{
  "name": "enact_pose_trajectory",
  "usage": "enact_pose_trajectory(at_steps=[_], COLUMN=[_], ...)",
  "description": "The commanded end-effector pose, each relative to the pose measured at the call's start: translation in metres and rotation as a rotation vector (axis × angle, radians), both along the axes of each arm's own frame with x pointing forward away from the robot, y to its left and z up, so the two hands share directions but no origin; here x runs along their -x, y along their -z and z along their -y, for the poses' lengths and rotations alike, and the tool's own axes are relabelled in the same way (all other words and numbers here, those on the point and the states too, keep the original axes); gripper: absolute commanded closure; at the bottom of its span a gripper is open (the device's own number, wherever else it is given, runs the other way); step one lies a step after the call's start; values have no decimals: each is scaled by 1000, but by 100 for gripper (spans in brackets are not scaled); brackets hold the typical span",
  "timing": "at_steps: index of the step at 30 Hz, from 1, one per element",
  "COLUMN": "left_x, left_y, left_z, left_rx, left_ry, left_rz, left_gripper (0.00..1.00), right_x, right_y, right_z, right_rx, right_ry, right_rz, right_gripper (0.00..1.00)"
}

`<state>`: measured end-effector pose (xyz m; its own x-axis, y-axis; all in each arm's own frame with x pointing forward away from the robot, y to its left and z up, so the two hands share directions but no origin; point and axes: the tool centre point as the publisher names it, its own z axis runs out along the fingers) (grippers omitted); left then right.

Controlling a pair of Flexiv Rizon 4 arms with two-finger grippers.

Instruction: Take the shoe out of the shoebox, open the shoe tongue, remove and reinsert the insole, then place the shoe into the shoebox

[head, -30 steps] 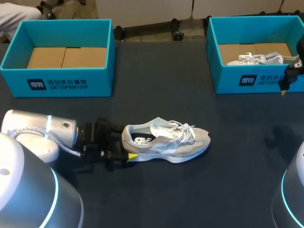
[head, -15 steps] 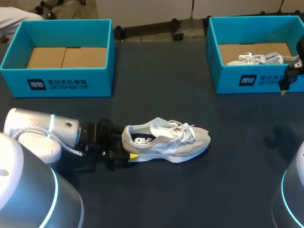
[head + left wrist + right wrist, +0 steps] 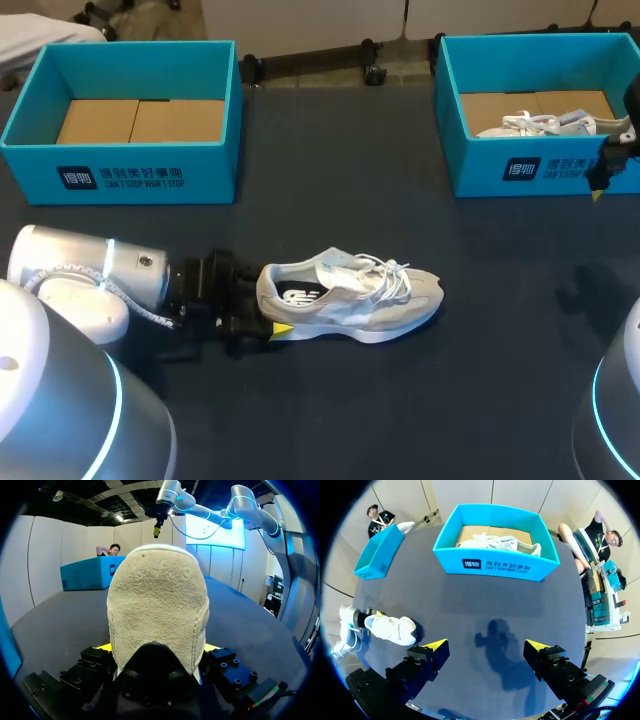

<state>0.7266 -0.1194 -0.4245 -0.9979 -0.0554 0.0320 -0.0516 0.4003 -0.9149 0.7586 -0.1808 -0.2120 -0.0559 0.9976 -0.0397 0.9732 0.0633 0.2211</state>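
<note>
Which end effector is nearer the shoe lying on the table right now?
Left. The left end effector grips the shoe at its heel. The right end effector hangs open far from the shoe, by the front wall of the right shoebox.

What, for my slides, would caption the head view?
Left gripper at the heel of a grey shoe on the table, teal shoeboxes behind.
</note>
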Motion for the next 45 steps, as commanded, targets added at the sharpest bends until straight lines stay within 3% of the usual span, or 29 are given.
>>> enact_pose_trajectory(at_steps=[1, 6, 16, 30, 45], left_x=[0, 0, 0, 0, 0], left_y=[1, 1, 1, 1, 1], left_z=[0, 0, 0, 0, 0], left_rx=[-4, -4, -4, -4, -4], left_ry=[1, 1, 1, 1, 1], left_rz=[-1, -1, -1, -1, -1], left_gripper=[100, 100, 100, 100, 100], right_x=[0, -10, -17, 9, 42], right_y=[1, -2, -13, -19, 12], right_z=[0, -19, -102, -208, -311], right_rx=[-1, -31, -26, 10, 4], right_ry=[0, 99, 155, 104, 99], right_rz=[1, 13, 3, -41, -61], right_gripper=[0, 0, 0, 0, 0])
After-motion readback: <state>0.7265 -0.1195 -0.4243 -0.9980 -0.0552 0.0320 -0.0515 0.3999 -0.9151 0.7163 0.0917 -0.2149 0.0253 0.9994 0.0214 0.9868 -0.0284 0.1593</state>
